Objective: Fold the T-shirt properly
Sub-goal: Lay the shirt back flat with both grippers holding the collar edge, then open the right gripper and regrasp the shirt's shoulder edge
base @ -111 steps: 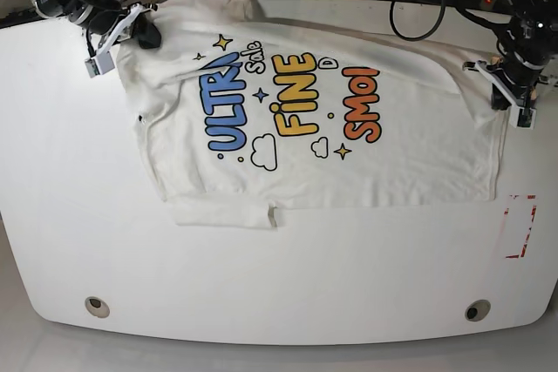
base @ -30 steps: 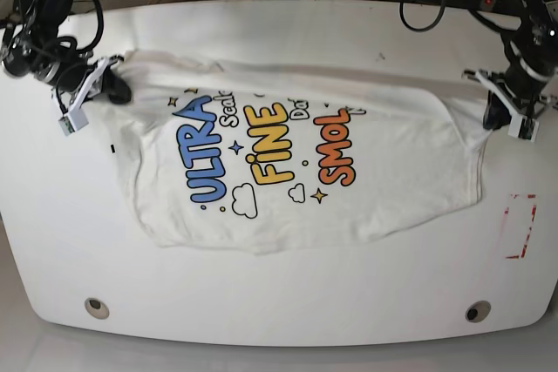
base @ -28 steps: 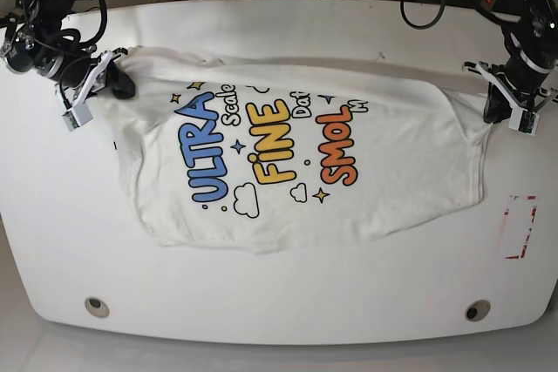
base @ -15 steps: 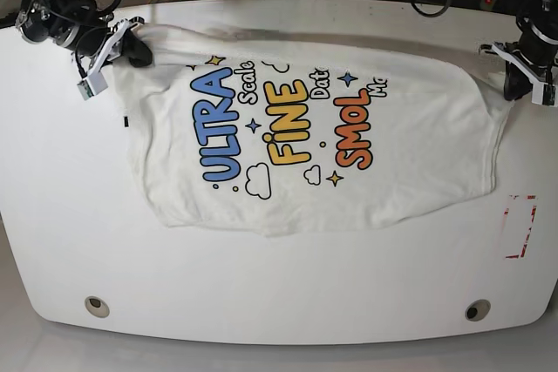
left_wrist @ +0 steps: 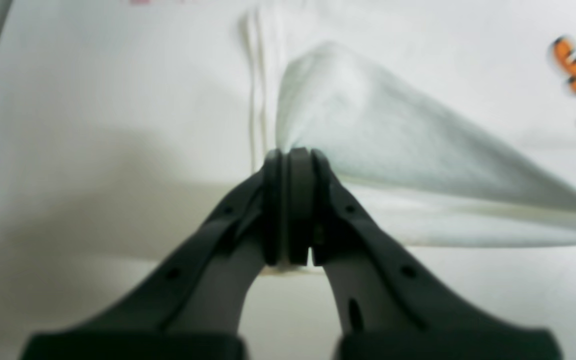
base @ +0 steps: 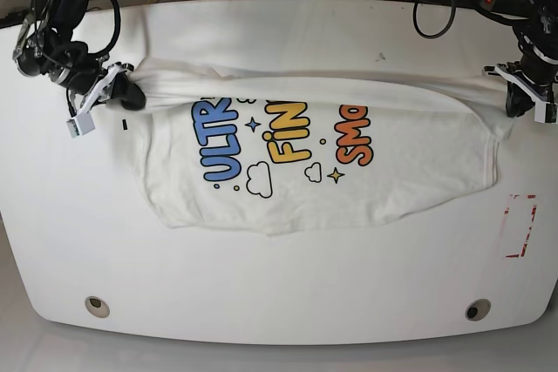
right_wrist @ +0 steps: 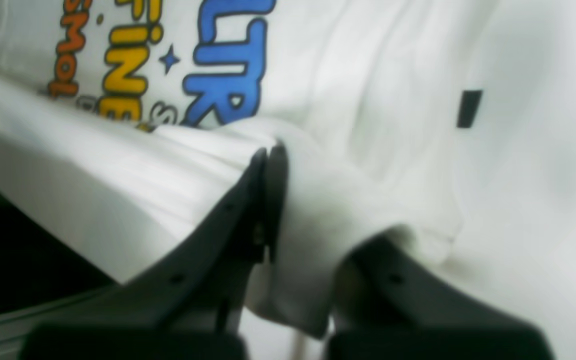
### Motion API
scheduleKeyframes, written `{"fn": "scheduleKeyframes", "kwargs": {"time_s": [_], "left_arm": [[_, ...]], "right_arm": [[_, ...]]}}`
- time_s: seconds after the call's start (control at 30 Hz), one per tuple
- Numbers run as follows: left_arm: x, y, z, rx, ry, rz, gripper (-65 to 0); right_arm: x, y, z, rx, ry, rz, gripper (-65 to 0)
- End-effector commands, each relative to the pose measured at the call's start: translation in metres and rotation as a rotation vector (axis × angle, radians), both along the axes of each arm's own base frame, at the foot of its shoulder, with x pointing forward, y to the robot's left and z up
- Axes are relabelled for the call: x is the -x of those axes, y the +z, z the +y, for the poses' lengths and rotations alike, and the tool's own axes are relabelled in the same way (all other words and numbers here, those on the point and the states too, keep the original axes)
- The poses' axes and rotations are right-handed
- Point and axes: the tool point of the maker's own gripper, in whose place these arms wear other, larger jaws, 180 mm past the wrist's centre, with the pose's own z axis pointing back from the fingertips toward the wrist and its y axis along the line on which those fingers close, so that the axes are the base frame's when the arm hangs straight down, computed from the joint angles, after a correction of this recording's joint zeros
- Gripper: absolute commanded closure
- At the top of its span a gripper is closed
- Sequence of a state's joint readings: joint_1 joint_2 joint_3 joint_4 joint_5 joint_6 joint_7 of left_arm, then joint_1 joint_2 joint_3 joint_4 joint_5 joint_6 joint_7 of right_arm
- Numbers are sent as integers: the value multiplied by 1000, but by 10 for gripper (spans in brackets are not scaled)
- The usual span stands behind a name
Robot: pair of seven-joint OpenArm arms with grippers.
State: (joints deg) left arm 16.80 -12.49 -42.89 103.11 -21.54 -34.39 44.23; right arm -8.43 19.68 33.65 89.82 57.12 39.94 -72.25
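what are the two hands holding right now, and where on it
Both hold the T-shirt by its far edge: the left hand pinches one end corner, the right hand the other.

- The T-shirt (base: 349,172) lies spread across the middle of the surface (base: 279,285).
- The right claw (base: 118,93) at its left end, the left claw (base: 519,98) at its right end.

the t-shirt (base: 349,172) reads "ultr", "fin", "smo", partly folded over.
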Motion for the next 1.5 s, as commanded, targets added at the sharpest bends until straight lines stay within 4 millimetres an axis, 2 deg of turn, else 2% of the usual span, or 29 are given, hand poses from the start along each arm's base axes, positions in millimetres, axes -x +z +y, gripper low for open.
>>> {"fn": "scheduleKeyframes", "kwargs": {"time_s": [0.0, 0.17, 0.27, 0.43, 0.53, 0.6, 0.83, 0.97, 1.13, 1.3, 1.47], "left_arm": [[-5, 8, 11, -22, 19, -26, 0], [-6, -6, 15, 17, 41, -4, 0], [-9, -11, 16, 32, 43, 2, -32], [-20, -12, 5, 35, 3, 7, -272], [-21, -11, 7, 32, 3, 6, -432], [-21, -12, 7, 33, 3, 7, -475], [-20, -4, 19, 3, 6, 5, -476], [-15, -2, 30, -5, 39, 2, -476], [-10, -10, 36, 18, 65, 20, -476], [-10, -12, 35, 21, 66, 21, -476], [-13, -16, 25, 28, 36, 32, -476]], "right_arm": [[-25, 15, -10, -16, -27, -65, -32], [-52, 21, -14, -66, -58, -92, -255], [-63, 21, -16, -96, -75, -92, -327], [-65, 21, -29, -40, -78, -78, -466], [-57, 20, -34, -25, -76, -66, -517], [-49, 19, -34, -18, -68, -58, -525], [-15, 24, -19, 48, -1, -68, -525], [9, 5, -5, 18, -3, -12, -525], [29, -21, -5, 68, -27, 61, -525], [37, -32, 0, 77, -28, 96, -525], [37, -38, 22, 20, -38, 97, -525]]}}
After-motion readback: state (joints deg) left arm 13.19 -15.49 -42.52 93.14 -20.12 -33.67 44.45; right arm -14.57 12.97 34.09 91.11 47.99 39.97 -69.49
